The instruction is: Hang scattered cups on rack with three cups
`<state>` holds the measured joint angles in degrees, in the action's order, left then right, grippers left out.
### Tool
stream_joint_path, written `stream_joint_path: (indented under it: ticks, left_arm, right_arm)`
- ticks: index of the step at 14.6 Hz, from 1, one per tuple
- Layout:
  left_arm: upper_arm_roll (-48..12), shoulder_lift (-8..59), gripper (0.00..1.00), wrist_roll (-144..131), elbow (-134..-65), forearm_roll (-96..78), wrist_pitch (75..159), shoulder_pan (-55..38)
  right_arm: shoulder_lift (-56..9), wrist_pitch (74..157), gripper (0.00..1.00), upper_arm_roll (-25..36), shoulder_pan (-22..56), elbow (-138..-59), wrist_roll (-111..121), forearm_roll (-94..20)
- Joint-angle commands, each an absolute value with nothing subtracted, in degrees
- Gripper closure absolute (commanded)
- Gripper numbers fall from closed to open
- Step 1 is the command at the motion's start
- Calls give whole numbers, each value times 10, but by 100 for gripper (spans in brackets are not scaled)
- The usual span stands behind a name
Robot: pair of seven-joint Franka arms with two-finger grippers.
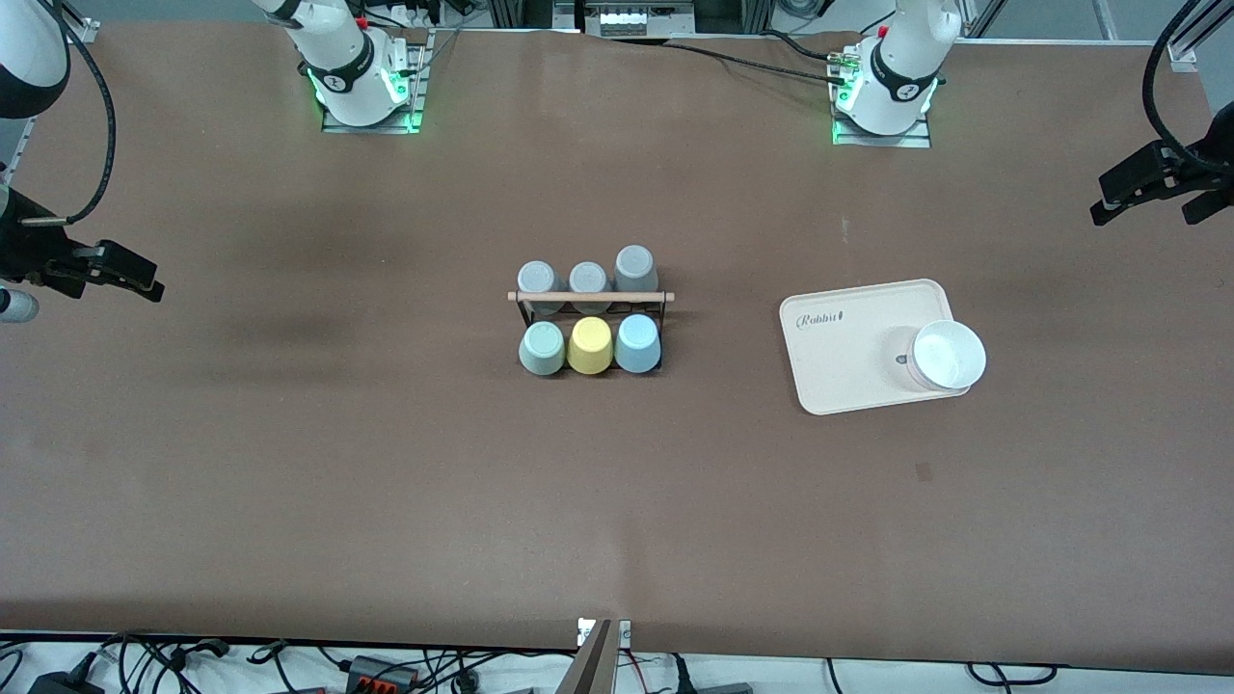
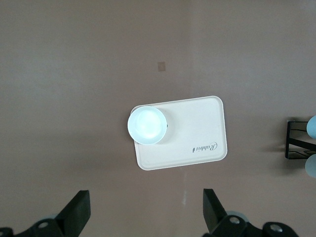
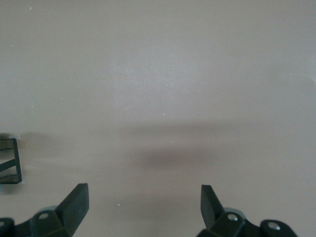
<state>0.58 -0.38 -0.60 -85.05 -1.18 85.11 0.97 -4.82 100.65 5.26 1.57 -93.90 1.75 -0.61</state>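
Note:
The black wire rack (image 1: 590,298) with a wooden rod across its top stands mid-table. Mouth down in its row nearer the front camera are the mint green cup (image 1: 542,348), a yellow cup (image 1: 590,345) and the light blue cup (image 1: 637,344). Three grey cups (image 1: 588,278) fill the farther row. My left gripper (image 1: 1143,212) hangs open and empty over the table's edge at the left arm's end; the left wrist view shows its open gripper (image 2: 146,207) over the cream tray. My right gripper (image 1: 130,278) waits open and empty at the right arm's end, over bare table in its wrist view (image 3: 144,205).
A cream tray (image 1: 848,347) lies between the rack and the left arm's end, with a white bowl-like cup (image 1: 949,355) on its corner. The left wrist view shows that tray (image 2: 197,133), the white cup (image 2: 147,124) and the rack's end (image 2: 296,140). A rack corner (image 3: 10,163) shows in the right wrist view.

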Motion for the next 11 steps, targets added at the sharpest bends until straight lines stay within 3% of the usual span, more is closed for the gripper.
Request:
stream_joint_path:
  ticks: [1, 11]
  left_arm:
    - [4, -11, 0, 5, -856, 0, 849, 8]
    - [4, -10, 0, 4, -857, -1, 849, 7]
  right_arm:
    - [-33, 1007, 0, 47, 18, -948, 31, -1]
    - [-22, 981, 0, 48, 17, -948, 47, 0]
